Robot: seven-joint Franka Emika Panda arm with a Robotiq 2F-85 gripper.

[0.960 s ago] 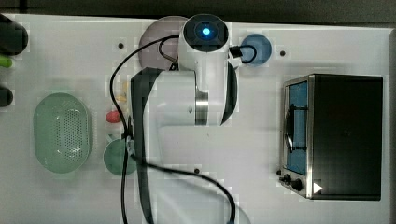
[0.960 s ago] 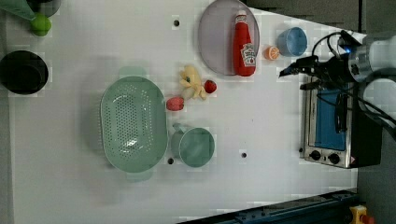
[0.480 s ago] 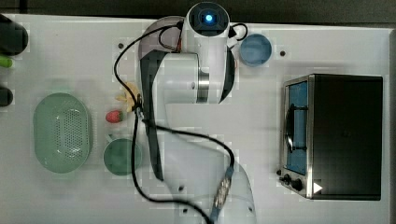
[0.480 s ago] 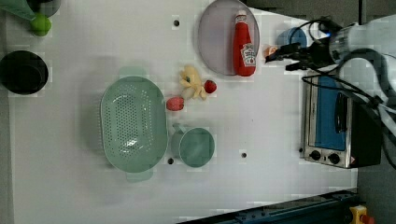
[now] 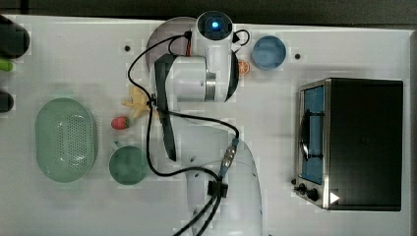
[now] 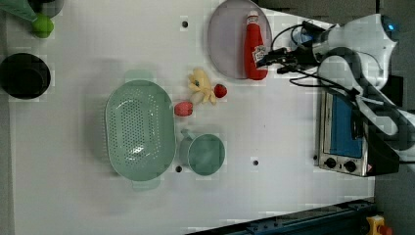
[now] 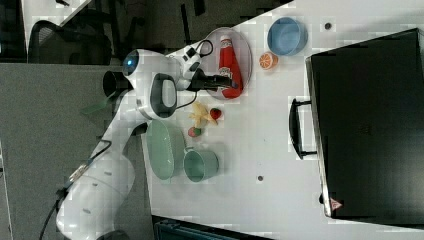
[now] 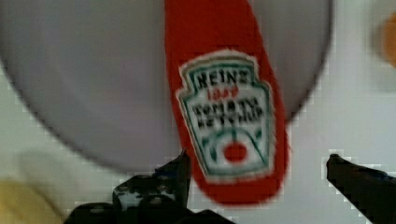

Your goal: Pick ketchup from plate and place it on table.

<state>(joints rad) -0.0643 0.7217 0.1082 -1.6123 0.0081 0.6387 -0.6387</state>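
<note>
The pincer (image 8: pixel 257 163) stands spread wide, with one dark fingertip (image 8: pixel 180 163) on each side of the base of the ketchup (image 8: pixel 224 93), neither seen pressing the bottle. The ketchup is a red bottle with a white-and-green label that lies flat on the plate (image 8: pixel 84 79), its base jutting past the plate's rim over the table (image 8: pixel 336 121). In the left view the pincer (image 6: pixel 266 58) is poised at the labelled lower part of the ketchup (image 6: pixel 254 36), whose white cap points away from it toward the far side of the plate (image 6: pixel 227 39). In the right view the pincer (image 7: pixel 224 82) is likewise over the lower half of the ketchup (image 7: pixel 228 57) on the plate (image 7: pixel 212 47). Beyond the pincer, to the right view's right, an orange slice (image 7: pixel 268 60) and a blue bowl (image 7: pixel 287 36) rest on the table (image 7: pixel 260 135). Near the pincer, just off the plate's rim, lie a yellow piece (image 6: pixel 200 85), a small red berry (image 6: pixel 220 90) and a pinkish-red piece (image 6: pixel 183 108). Farther from the pincer stand a green cup (image 6: pixel 205 154) and a green colander (image 6: pixel 140 129), the two close together. A toaster oven (image 6: pixel 345 132) stands well apart from the pincer at the table's edge. In the top view the arm (image 5: pixel 204 78) overlies the plate (image 5: pixel 164 32).
</note>
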